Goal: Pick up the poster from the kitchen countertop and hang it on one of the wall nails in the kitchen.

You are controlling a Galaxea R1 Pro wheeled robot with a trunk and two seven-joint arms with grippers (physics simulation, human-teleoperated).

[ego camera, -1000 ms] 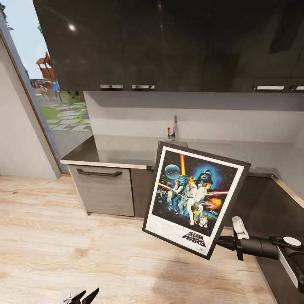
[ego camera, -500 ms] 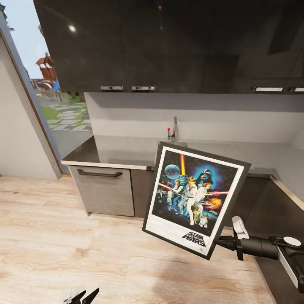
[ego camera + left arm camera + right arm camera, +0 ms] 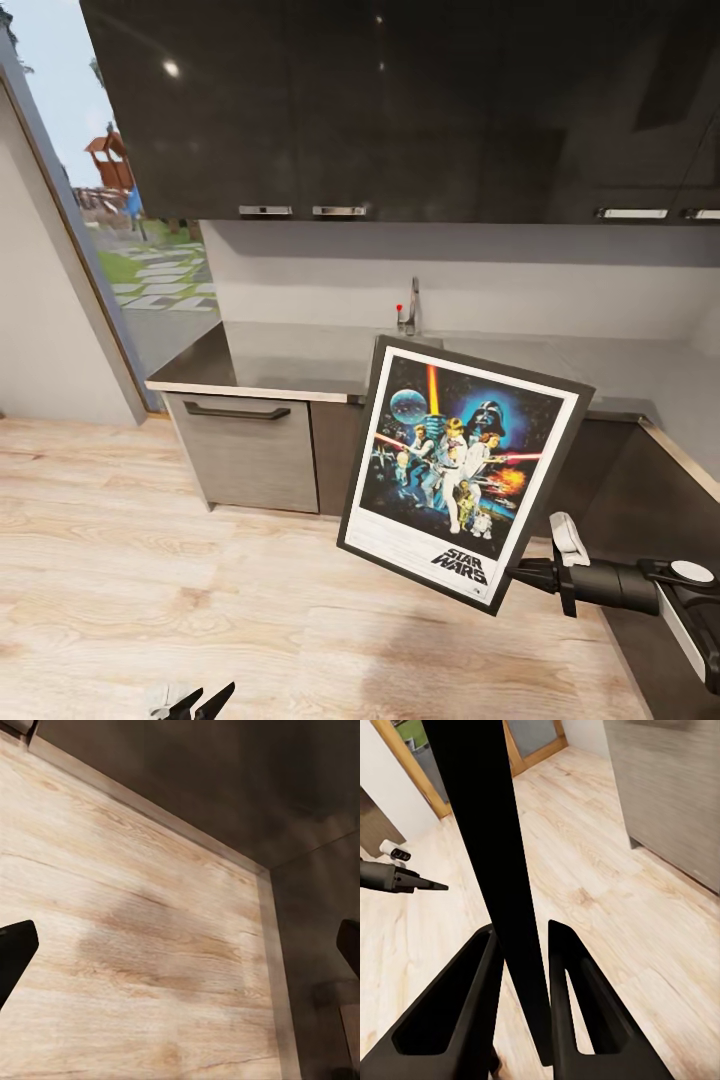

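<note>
The poster (image 3: 460,468), black-framed with a white border and colourful figures on dark blue, hangs tilted in the air in front of the cabinets. My right gripper (image 3: 512,574) is shut on its lower right corner. In the right wrist view the poster (image 3: 487,832) shows edge-on as a black slab pinched between the two fingers (image 3: 457,1005). The kitchen countertop (image 3: 290,355), a glossy grey slab with a light wood front edge, runs behind it and turns along the right. My left gripper (image 3: 197,698) hangs low over the floor, open; its fingers (image 3: 13,952) stand wide apart with nothing between them.
A tap (image 3: 409,305) stands at the sink behind the poster. Dark upper cabinets (image 3: 400,100) hang over the counter, and grey base cabinets (image 3: 250,450) stand under it. A glass door (image 3: 110,250) opens to the outside at left. Wood floor (image 3: 150,580) spreads in front.
The whole head view has shifted down very slightly, so the camera moved. The poster and both grippers keep their places.
</note>
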